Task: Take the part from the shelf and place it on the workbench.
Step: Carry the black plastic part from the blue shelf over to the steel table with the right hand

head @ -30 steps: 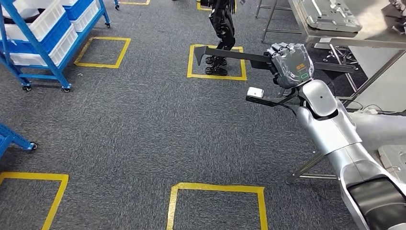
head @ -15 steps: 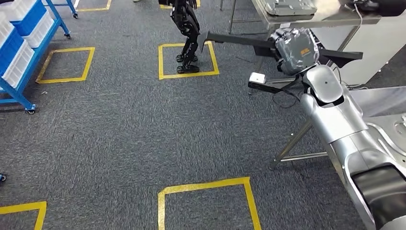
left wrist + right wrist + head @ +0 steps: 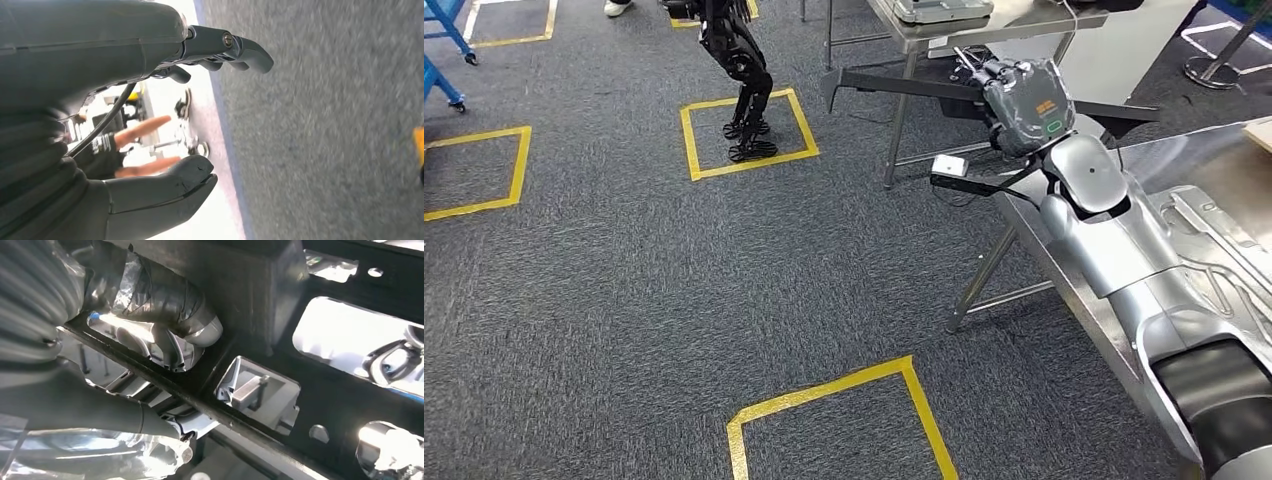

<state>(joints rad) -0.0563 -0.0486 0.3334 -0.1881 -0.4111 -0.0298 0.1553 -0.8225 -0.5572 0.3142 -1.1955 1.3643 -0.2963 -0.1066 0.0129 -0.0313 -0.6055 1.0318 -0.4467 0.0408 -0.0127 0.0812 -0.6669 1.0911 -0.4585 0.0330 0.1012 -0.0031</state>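
The right hand (image 3: 1024, 105) is wrapped tight around the part (image 3: 894, 87), a long black frame piece with cutouts, and in the right wrist view the fingers (image 3: 165, 305) curl over one of its bars with the thumb on the other side. The part sticks out level to both sides of the hand, one end hooking down over the carpet (image 3: 624, 300), the other reaching over the near workbench (image 3: 1224, 190). That bench is shiny steel and has a pressed metal panel (image 3: 1214, 260) lying on it, right beside the silver arm. Just past the hand is a second steel table (image 3: 944, 25) with a grey tray (image 3: 939, 9) on top. Further out from the part's hooked end, a black legged robot (image 3: 739, 70) stands in a yellow tape square (image 3: 749, 130). The left hand (image 3: 150, 125) hangs over carpet, fingers spread apart, holding nothing.
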